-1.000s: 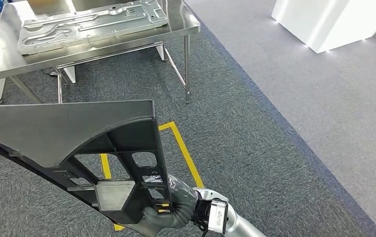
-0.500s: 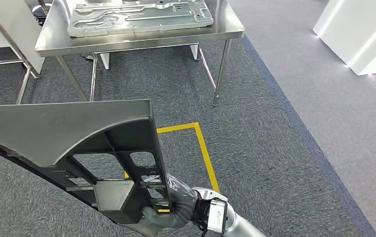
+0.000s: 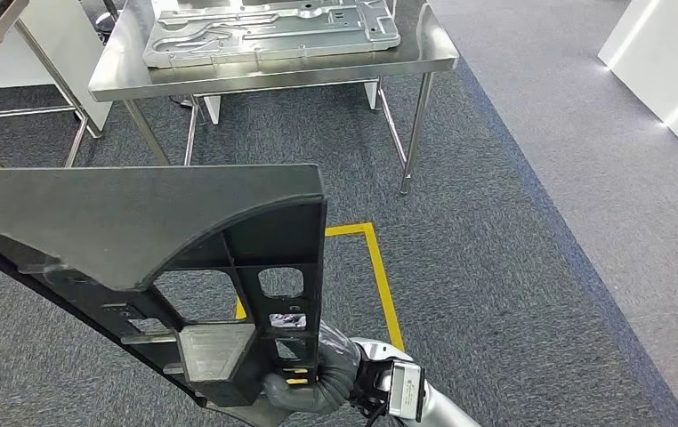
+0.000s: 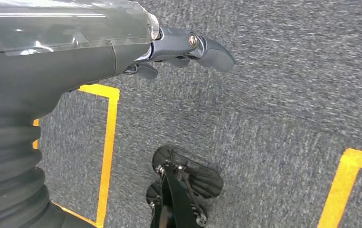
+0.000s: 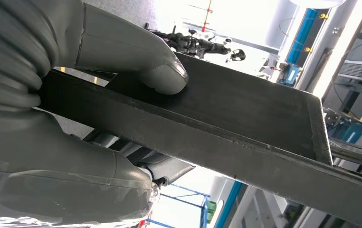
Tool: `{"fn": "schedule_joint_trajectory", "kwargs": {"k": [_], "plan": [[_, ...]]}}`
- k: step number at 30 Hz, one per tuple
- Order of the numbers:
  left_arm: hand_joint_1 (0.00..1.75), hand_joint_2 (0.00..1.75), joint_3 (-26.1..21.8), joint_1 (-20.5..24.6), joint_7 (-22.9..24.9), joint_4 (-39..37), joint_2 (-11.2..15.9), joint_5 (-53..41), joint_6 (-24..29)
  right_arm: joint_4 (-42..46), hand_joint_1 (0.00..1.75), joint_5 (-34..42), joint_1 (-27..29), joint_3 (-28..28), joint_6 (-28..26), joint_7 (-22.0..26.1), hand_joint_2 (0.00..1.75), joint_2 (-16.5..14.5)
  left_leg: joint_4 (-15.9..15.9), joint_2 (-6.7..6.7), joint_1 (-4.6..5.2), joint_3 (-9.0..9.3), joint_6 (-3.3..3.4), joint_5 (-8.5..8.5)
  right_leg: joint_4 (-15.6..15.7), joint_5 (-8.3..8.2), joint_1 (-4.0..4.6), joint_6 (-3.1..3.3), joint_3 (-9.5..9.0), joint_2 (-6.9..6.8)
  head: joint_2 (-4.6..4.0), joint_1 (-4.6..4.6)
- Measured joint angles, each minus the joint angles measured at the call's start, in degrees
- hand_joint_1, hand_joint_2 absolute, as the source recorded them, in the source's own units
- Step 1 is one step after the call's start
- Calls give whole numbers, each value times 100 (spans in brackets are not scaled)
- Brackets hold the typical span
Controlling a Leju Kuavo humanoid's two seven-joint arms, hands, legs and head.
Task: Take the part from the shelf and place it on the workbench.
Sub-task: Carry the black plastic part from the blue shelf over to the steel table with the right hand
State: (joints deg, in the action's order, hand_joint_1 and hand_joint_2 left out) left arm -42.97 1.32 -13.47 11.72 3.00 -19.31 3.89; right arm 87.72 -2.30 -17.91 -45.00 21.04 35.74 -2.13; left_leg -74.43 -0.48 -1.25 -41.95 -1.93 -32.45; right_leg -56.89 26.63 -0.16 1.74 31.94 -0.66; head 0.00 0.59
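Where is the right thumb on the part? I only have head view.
Observer: In the right wrist view, the thumb presses on the flat face of the black part. The rest of the right hand is against the opposite face.
Operator: And the left hand?
Observer: In the left wrist view, the left hand holds nothing. Its fingers reach out over the grey carpet, near a yellow floor line.

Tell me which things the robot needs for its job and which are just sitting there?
Needed for the job:
- black part, held by the right hand
- steel workbench, where the part goes

Just there:
- stamped metal plate lying on the workbench
- yellow floor lines
- grey carpet
- white block
- left hand, holding nothing
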Motion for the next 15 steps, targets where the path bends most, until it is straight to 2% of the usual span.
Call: {"fn": "schedule_joint_trajectory", "kwargs": {"k": [1,3,4,5,7,9,10,11,13,14,15], "plan": [[0,175,-2,-5,-2,0,5,-2,-7,4,168,3,7,0,-1,0,175,8,197,9,-1,100,-1,147,-9,16,-1,-11,-13,-13,0,0],[0,175,-5,-3,-7,0,22,-5,-13,22,168,8,9,0,-2,0,175,16,1012,56,6,523,27,511,-36,62,7,-50,-50,-35,0,0],[0,175,-8,3,-9,0,29,-7,-14,33,168,11,9,0,-2,0,175,21,1354,76,18,702,63,622,-51,86,18,-76,-64,-45,0,-1],[0,175,-11,6,-11,0,34,-9,-15,42,168,15,8,0,-3,0,175,25,1562,92,31,810,101,666,-60,105,30,-102,-73,-53,0,-1],[0,175,-17,3,-14,0,36,-13,-19,60,168,24,8,0,-7,0,175,37,1630,78,56,840,179,651,-58,122,40,-159,-83,-64,0,-1],[0,175,-21,-3,-20,0,36,-29,-26,89,168,31,7,3,-15,0,175,48,1655,59,39,863,244,653,-116,176,25,-228,-74,-44,0,0],[0,175,-22,1,-25,0,37,-38,-30,104,168,34,5,4,-17,0,175,53,1671,52,27,880,277,655,-269,269,18,-262,-7,-24,0,0],[0,175,-23,8,-32,0,37,-46,-33,119,168,38,6,6,-20,0,175,62,1686,47,17,897,306,655,-552,417,6,-293,132,0,0,0],[0,175,-25,20,-42,1,38,-52,-46,132,168,44,17,7,-21,0,175,90,1686,33,22,909,341,635,-1354,748,-7,-327,577,25,0,0],[0,175,-26,20,-45,1,38,-53,-55,133,168,44,28,7,-21,0,175,106,1686,21,24,917,347,624,-1672,820,-12,-335,780,29,0,0],[0,175,-27,17,-46,1,38,-54,-65,134,168,45,37,7,-21,0,175,123,1685,7,26,933,347,609,-1784,767,-14,-334,888,32,0,0]]}}
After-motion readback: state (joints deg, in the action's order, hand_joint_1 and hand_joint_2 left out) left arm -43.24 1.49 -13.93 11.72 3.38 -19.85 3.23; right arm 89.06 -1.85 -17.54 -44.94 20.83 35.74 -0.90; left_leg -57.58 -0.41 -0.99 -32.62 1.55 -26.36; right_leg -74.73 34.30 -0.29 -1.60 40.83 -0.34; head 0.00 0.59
